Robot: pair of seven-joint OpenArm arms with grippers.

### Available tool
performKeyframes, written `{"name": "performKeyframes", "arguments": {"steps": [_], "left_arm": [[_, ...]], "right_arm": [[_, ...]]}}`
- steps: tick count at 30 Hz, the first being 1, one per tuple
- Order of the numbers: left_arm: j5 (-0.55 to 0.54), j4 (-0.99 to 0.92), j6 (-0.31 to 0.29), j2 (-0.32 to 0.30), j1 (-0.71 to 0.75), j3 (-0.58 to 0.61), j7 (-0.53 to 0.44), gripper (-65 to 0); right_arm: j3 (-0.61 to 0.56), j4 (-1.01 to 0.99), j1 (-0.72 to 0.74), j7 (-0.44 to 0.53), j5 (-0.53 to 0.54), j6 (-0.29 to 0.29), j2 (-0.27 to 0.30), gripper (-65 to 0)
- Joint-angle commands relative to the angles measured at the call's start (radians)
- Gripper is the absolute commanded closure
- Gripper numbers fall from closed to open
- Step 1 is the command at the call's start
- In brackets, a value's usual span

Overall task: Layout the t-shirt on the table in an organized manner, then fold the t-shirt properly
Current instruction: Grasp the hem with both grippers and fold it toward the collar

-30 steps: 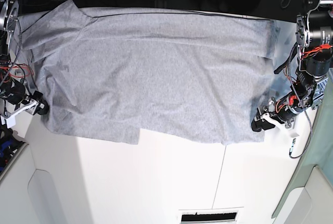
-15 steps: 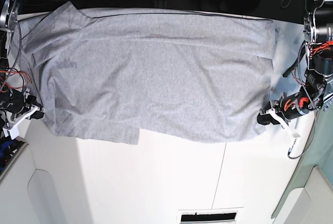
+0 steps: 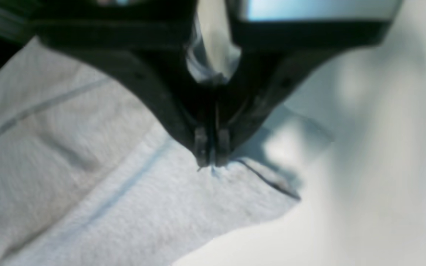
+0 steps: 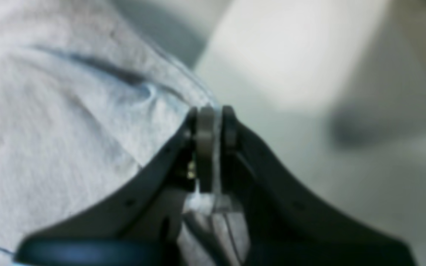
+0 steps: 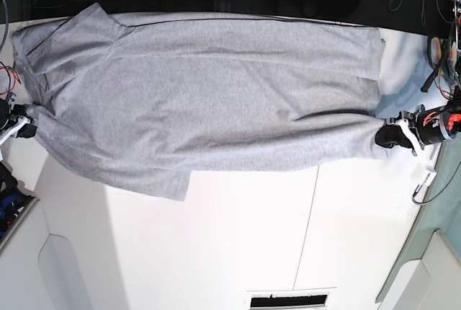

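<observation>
Grey heather t-shirt [image 5: 202, 86] lies spread across the far half of my white table [image 5: 238, 245], pulled taut between both arms. My left gripper [image 5: 392, 135] pinches its edge, jaws pressed together on fabric; my right gripper [image 5: 21, 121] likewise, though half cut off at the frame edge. Both wrist views are blurred.

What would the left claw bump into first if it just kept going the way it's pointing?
The left gripper is already shut on the shirt, so cloth comes first. It points down in the wrist view, so the table probably lies just under the fabric, though depth is hard to judge in that blurred view.
</observation>
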Motion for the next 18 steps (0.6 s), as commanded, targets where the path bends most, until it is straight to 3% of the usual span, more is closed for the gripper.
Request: {"name": "performKeyframes", "arguments": {"steps": [1,7,10,12,18], "left_arm": [[-0.017,0.034,-0.009,-0.034,0.000,-0.008,-0.016,0.0],[-0.009,0.063,-0.009,-0.032,0.068,-0.008,-0.017,0.0],[-0.010,0.063,-0.009,-0.031,0.070,-0.008,-0.020,0.0],[-0.009,0.063,-0.009,-0.031,0.070,-0.008,-0.019,0.0],[0.000,0.063,-0.009,-0.032,0.071,-0.008,-0.016,0.0]], "right_arm": [[0.021,0.018,0.002,0.027,0.009,0.000,0.028,0.0],[0.092,0.016,-0.076,0.107,0.011,-0.008,0.018,0.0],[0.110,0.017,-0.074,0.146,0.011,-0.008,0.018,-24.3],[0.132,0.021,-0.069,0.187,0.011,-0.008,0.017,-33.2],[0.167,0.023,0.021,0.228,0.024,-0.008,0.002,-33.6]]}}
